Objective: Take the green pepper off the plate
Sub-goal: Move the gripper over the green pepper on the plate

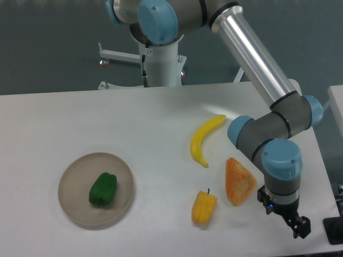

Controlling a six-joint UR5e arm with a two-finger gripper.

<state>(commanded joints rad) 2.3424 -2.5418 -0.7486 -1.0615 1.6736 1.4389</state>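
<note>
White table (134, 118) under a dark grey-blue backdrop. Green pepper (103, 189) lying on the plate (72, 206), a little right of centre, at the table's front left. Well apart to the right: yellow pepper (204, 208) with stem up, orange wedge-shaped piece (239, 181) just beside it, banana (206, 138) behind both. Gripper (299, 227) raised well above the table at the front right edge, past the orange piece, holding nothing; fingers too small and dark to tell whether apart or together.
</note>
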